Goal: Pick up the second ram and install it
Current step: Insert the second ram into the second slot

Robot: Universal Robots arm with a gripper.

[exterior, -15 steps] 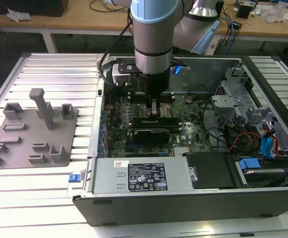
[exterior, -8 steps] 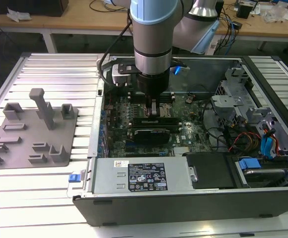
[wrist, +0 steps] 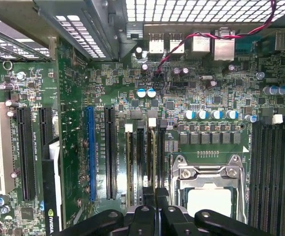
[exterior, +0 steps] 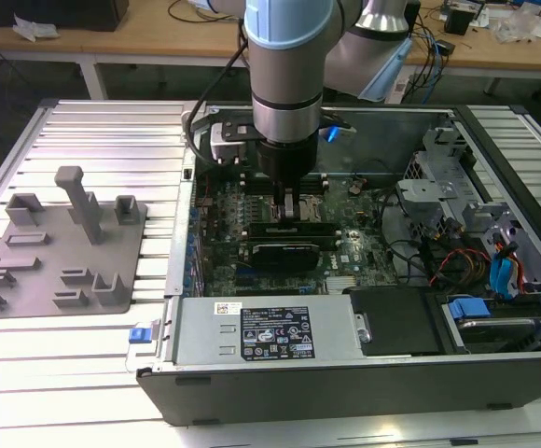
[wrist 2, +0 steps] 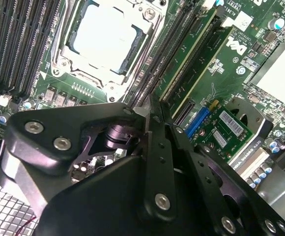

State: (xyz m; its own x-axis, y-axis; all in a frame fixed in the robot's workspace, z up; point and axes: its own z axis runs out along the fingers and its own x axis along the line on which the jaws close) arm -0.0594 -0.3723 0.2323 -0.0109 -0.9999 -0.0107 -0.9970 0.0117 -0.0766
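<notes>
While I hang inside the open computer case [exterior: 252, 397] in the exterior view, my claw [exterior: 289, 207] sits low over the motherboard, close behind the black graphics card [exterior: 289, 250]. A sideways slip could knock that card. The grey plate [exterior: 56, 271] with upright posts lies well apart, toward the exterior view's left.

In the second wrist view my claw [wrist 2: 151, 110] looks pressed together, its tips at the near end of the memory slots. The second ram [wrist 2: 189, 64] stands as a green strip in a slot beside the filled processor socket [wrist 2: 105, 37]. Whether I touch its edge, I cannot tell. Uneven pressure could leave one end of it high or bend the board.

In the first wrist view my claw [wrist: 155, 209] lines up with the second ram [wrist: 152, 157], seen edge-on between dark slots. The white latch [wrist: 152, 123] at its far end may not catch if I push off-centre. A red cable [wrist: 182, 46] loops farther off, clear of me.
</notes>
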